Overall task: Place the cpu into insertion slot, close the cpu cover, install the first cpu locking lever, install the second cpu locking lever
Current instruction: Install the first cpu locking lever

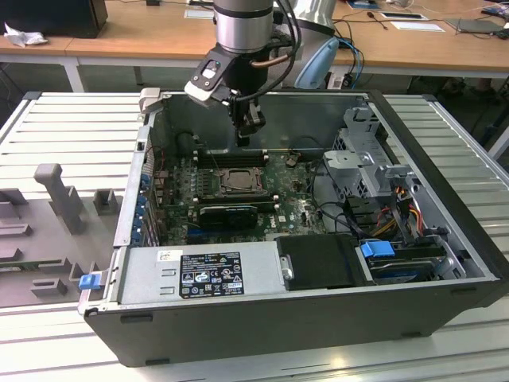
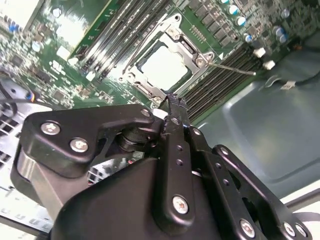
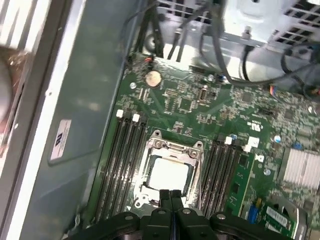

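Open computer case [image 1: 302,326], cpu [image 3: 167,174] beneath cpu cover [image 3: 172,146], clenched empty jaws just above.

The arm [image 1: 242,24] ends in a smooth silver-grey cylinder with a dark band at its upper edge. A black cable [image 1: 293,32] loops beside it, and a pale grey box [image 1: 208,78] with a blue-lit face sits on its side. Under these comes the gripper [image 1: 245,140], mostly matt black. In the second wrist view its angular linkage plates carry round silver screws [image 2: 180,204] and small bare holes. In the first wrist view the fingers [image 3: 163,202] are slim, flat black bars.
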### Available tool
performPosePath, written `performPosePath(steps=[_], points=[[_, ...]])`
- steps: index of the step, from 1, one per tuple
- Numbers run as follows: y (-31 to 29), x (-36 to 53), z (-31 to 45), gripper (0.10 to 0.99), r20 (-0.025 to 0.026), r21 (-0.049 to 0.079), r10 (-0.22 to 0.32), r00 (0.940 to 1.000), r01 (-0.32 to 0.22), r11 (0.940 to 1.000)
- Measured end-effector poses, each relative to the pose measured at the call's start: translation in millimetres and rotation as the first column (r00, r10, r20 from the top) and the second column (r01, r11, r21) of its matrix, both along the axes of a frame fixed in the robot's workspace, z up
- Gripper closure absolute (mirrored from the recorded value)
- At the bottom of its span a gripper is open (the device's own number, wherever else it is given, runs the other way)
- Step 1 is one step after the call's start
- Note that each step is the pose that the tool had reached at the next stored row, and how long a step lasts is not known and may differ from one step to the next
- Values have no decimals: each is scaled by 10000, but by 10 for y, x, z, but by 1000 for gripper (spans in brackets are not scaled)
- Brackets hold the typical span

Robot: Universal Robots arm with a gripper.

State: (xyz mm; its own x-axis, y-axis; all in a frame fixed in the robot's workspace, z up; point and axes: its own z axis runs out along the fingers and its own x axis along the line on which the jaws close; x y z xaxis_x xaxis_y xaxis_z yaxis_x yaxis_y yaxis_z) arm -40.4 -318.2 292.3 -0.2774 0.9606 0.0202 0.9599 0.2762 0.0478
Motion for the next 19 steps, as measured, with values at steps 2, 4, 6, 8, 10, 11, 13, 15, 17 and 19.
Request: performPosePath(steps=[2,4,6,8,10,11,13,15,17,19], points=[[0,0,0,980,0,0,392,9992,-392,9992],[0,0,0,980,0,0,701,9975,-701,9975],[0,0,0,980,0,0,1056,9944,-1056,9944],[0,0,0,980,-1,-1,1483,9889,-1483,9889],[0,0,0,980,0,-1,1734,9849,-1734,9849],[0,0,0,980,0,-1,1846,9828,-1846,9828],[0,0,0,980,0,0,2146,9767,-2146,9767],[0,0,0,980,0,-1,2375,9714,-2375,9714],[0,0,0,980,-1,0,2641,9645,-2641,9645],[0,0,0,980,0,-1,2907,9568,-2907,9568]])
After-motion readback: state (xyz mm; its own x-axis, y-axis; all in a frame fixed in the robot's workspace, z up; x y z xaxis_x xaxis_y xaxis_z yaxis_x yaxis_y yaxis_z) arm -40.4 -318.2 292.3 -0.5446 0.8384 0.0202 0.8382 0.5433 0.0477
